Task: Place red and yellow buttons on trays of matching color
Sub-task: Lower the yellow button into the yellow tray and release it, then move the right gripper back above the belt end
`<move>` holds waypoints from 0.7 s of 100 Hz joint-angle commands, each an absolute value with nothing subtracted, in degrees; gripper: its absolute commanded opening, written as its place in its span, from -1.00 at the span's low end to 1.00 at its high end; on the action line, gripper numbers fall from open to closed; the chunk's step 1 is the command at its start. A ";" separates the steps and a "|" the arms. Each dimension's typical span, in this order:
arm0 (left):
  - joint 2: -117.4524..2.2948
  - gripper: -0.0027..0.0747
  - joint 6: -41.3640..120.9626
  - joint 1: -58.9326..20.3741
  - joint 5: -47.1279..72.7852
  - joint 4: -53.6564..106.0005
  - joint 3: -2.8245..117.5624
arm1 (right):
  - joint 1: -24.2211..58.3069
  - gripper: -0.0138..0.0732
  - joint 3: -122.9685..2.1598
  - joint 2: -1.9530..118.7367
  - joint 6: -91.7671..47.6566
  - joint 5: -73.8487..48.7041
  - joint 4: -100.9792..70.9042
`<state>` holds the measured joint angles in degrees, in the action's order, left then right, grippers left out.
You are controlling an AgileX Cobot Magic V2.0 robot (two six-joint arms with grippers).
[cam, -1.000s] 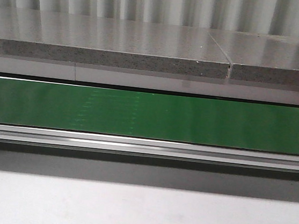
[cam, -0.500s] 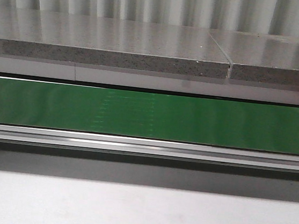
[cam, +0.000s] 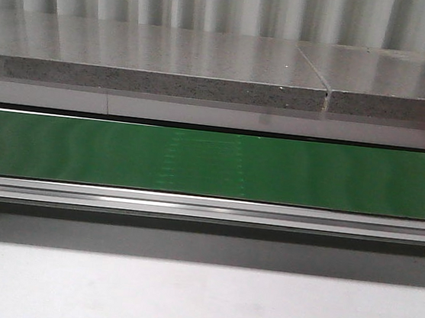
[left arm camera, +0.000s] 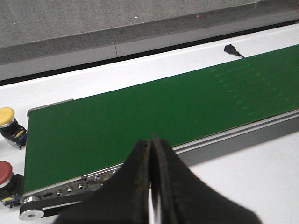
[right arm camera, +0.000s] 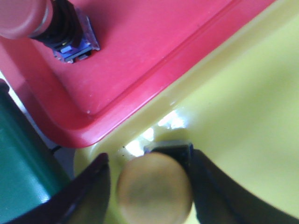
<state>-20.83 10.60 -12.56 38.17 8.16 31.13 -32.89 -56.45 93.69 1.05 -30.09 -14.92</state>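
The right gripper (right arm camera: 152,186) opens around a yellow button (right arm camera: 154,189) inside the yellow tray (right arm camera: 243,102); beyond it a red button (right arm camera: 28,16) sits in the red tray (right arm camera: 154,46). The left gripper (left arm camera: 152,186), fingers pressed together and empty, hangs before the green belt (left arm camera: 154,112), two more buttons (left arm camera: 7,116) past its end.

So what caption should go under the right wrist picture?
Gripper opening around a yellow button in the yellow tray, next to the red tray with its red button.
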 commanded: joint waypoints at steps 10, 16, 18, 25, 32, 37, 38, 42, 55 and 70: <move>-21.31 -0.98 10.45 -12.96 34.03 8.74 32.57 | -33.20 0.46 -57.80 92.08 1.08 -27.38 -15.81; -21.31 -0.98 10.45 -12.96 34.03 8.74 32.57 | -33.20 0.46 -57.80 91.76 0.40 -26.96 -15.75; -21.31 -0.98 10.45 -12.96 34.03 8.74 32.57 | -33.20 0.46 -57.80 91.53 0.00 -26.79 -15.75; -21.31 -0.98 10.45 -12.96 34.03 8.74 32.57 | -33.20 0.46 -57.80 90.35 -1.04 -26.59 -15.34; -21.31 -0.98 10.45 -12.96 34.03 8.74 32.57 | -33.20 0.44 -57.80 88.60 -1.75 -26.59 -15.24; -21.31 -0.98 10.45 -12.96 34.03 8.74 32.57 | -33.02 0.39 -57.80 87.20 -3.08 -26.76 -15.19; -21.31 -0.98 10.45 -12.96 34.03 8.74 32.57 | -32.97 0.38 -57.80 86.78 -3.23 -26.82 -15.19; -21.31 -0.98 10.45 -12.96 34.03 8.74 32.57 | -32.70 0.30 -57.80 85.68 -4.14 -27.07 -15.19; -21.31 -0.98 10.45 -12.96 34.03 8.74 32.57 | -30.19 -0.14 -57.80 81.39 -5.61 -27.95 -13.76; -21.31 -0.98 10.45 -12.96 34.03 8.74 32.57 | -25.26 -0.68 -57.80 76.95 -5.61 -29.63 -10.64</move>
